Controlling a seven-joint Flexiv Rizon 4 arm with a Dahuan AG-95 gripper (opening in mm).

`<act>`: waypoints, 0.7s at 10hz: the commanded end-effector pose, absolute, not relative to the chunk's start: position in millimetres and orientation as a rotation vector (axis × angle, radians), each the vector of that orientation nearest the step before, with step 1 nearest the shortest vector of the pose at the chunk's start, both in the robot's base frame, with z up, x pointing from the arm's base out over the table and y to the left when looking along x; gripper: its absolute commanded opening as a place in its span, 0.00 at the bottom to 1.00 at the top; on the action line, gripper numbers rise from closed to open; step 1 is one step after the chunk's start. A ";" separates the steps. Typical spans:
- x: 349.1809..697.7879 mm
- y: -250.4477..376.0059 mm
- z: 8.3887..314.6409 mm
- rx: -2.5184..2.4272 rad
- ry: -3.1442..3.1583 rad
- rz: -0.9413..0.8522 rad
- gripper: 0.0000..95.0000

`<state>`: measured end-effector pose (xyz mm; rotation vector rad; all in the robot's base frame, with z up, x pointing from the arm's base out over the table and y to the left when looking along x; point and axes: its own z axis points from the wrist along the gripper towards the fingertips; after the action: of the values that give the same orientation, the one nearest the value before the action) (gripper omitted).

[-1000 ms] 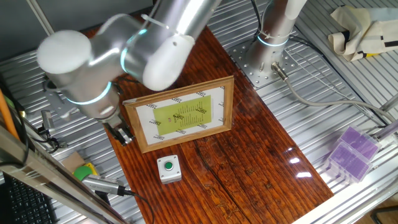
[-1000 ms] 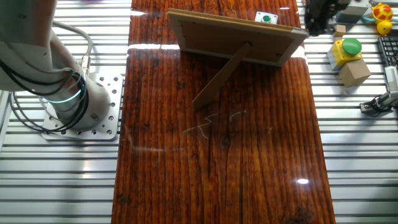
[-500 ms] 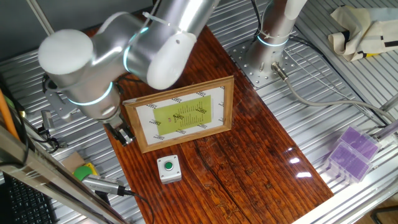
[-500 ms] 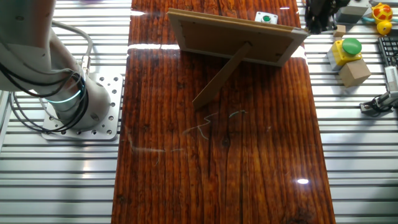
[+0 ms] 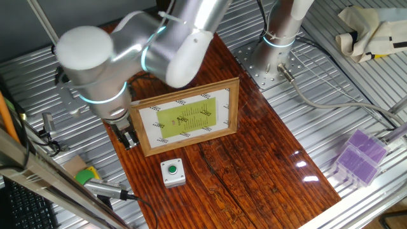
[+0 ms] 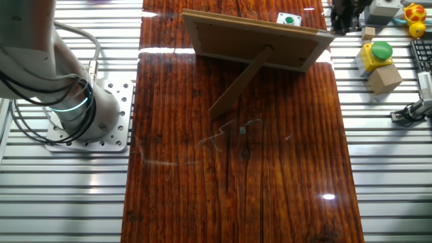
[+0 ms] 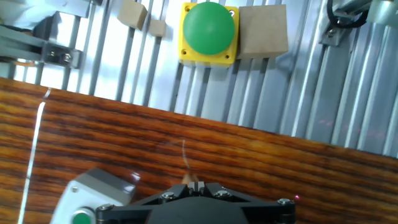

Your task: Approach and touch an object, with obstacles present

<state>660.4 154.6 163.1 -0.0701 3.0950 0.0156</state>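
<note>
The small light-grey box with a round green button (image 5: 172,172) sits on the dark wood board in front of the picture frame (image 5: 184,116). It also shows beyond the frame's back in the other fixed view (image 6: 289,19) and at the lower left of the hand view (image 7: 93,198). My gripper (image 5: 129,138) hangs just left of the frame's left end, above the board's edge and apart from the box. It shows at the top right in the other fixed view (image 6: 341,20). In the hand view the gripper (image 7: 198,183) has its fingers pressed together, holding nothing.
A green-and-yellow block (image 7: 208,30) and a plain wooden cube (image 7: 262,31) lie on the metal slats beside the board; the block also shows in one fixed view (image 5: 86,175). A purple box (image 5: 360,154) stands at the right. The frame's prop leg (image 6: 239,84) slants across the board.
The arm's elbow and wrist have swung to the right, toward the frame. The gripper has shifted only slightly. The box and frame have not moved.
</note>
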 end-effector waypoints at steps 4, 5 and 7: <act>662.1 154.6 162.3 -0.199 3.054 0.001 0.00; 662.1 154.6 162.3 -0.251 3.068 0.002 0.00; 670.6 129.7 187.8 -0.323 3.104 0.012 0.00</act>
<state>667.1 140.4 174.1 -0.2526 3.0323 -0.0032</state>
